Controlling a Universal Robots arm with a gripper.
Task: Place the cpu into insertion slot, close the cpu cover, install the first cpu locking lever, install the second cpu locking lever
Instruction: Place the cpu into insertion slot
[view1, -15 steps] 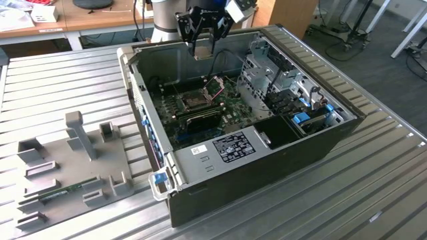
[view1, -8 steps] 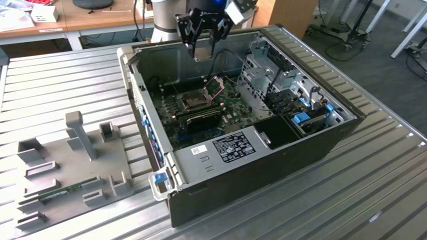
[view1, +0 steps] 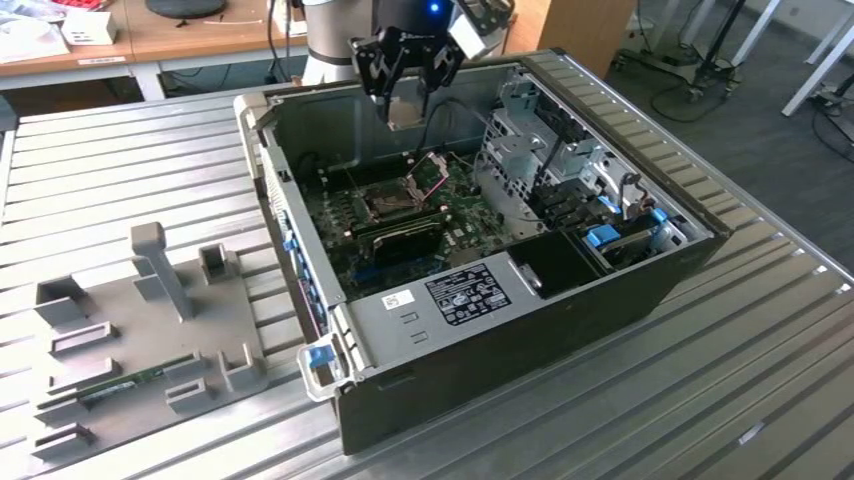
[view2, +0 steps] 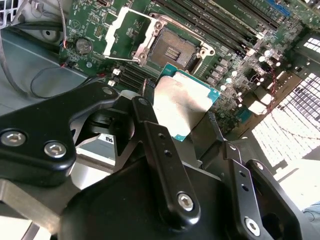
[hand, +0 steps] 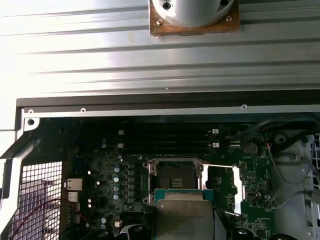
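Second wrist view gives me the best look: the gripper (view2: 177, 114) is clamped narrow on the cpu (view2: 182, 100), with one black finger on each of two opposite edges and the metal lid facing the camera. My guess on the edge pinch is that it keeps the fingers off the contact side and lets the chip hang roughly flat to the board.

The cpu is in the air, well apart from the insertion slot (view2: 175, 49). The slot sits bare and dark-centred around the middle of the green motherboard (view2: 82, 20). The cpu cover (view2: 113, 35) is flipped open to one side of the socket and isn't over the opening, which I reckon is exactly so the chip has a free way in. So the chip isn't seated and the cover isn't closed.

In the exterior view the gripper hangs over the far side of the open computer case (view1: 534, 380), higher than its rim. The case lies on its side on the slatted metal worktop (view1: 134, 150). A grey fixture tray (view1: 134, 340) sits toward the worktop's near corner on the exterior view's left.

For writing, there's a black-and-white label (view1: 461, 295) on the metal plate at the case's near end, but the print is too fine for me to read. In the first wrist view the cpu lid has faint lines of print, and I can't make those out either.
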